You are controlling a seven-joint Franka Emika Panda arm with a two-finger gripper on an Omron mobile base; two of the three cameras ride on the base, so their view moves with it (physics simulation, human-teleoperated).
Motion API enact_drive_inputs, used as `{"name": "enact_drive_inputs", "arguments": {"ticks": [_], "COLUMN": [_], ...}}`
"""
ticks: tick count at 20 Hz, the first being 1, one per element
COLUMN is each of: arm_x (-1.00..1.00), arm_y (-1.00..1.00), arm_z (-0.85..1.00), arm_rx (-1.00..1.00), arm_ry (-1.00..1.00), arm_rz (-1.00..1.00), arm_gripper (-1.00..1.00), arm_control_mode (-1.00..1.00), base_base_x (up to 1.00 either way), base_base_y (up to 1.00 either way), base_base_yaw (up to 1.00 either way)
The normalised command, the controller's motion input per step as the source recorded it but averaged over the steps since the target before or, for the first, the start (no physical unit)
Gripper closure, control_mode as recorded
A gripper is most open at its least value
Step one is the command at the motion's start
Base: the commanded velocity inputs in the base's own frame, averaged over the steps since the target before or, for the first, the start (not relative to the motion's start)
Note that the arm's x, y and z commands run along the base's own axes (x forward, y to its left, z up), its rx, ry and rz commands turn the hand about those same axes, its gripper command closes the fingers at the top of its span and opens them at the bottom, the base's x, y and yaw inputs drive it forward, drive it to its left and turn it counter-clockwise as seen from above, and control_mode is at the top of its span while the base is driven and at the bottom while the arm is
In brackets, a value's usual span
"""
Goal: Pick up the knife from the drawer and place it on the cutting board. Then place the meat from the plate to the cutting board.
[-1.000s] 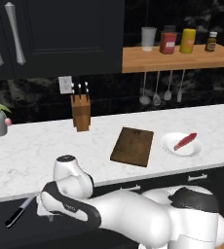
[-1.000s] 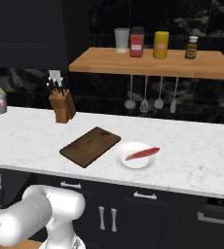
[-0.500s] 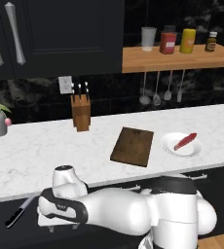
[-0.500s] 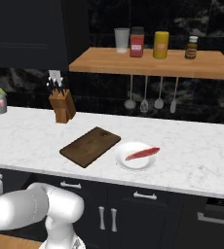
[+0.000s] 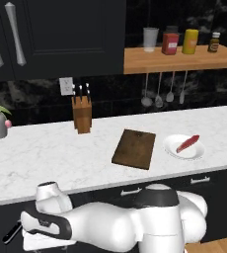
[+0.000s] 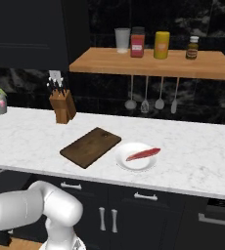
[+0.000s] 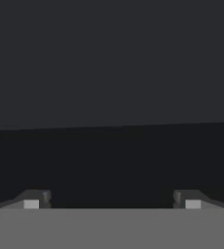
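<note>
End effector (image 7: 112, 204) spread wide, empty, low before dark drawer interior. Knife (image 5: 11, 233) at left: centre fingers across black handle, descend level, then close.

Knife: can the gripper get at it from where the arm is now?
Probably yes. The knife lies low at the left, below the counter edge, with its black handle sticking out beside the hand. The gripper has its jaws wide apart facing a dark surface, with nothing between them. The blade is hidden.
</note>
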Motion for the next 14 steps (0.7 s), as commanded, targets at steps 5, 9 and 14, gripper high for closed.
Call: {"name": "enact_drive_inputs", "arguments": {"ticks": [5,9,14], "arm_x": [-1.00,-0.90,0.61], "arm_y": [0.40,0.33,0.11], "arm_z": [-0.38,-0.24,0.46], "arm_rx": [0.00,0.00,-0.06], "arm_ry": [0.14,0.11,-0.04], "arm_rz": [0.00,0.00,-0.01], "arm_gripper": [-1.00,-1.00,-1.00], "arm_control_mode": [-1.00,-1.00,-1.00], "base_base_x": [0.00,0.00,0.00], "base_base_y": [0.00,0.00,0.00], "base_base_yaw": [0.00,0.00,0.00]}}
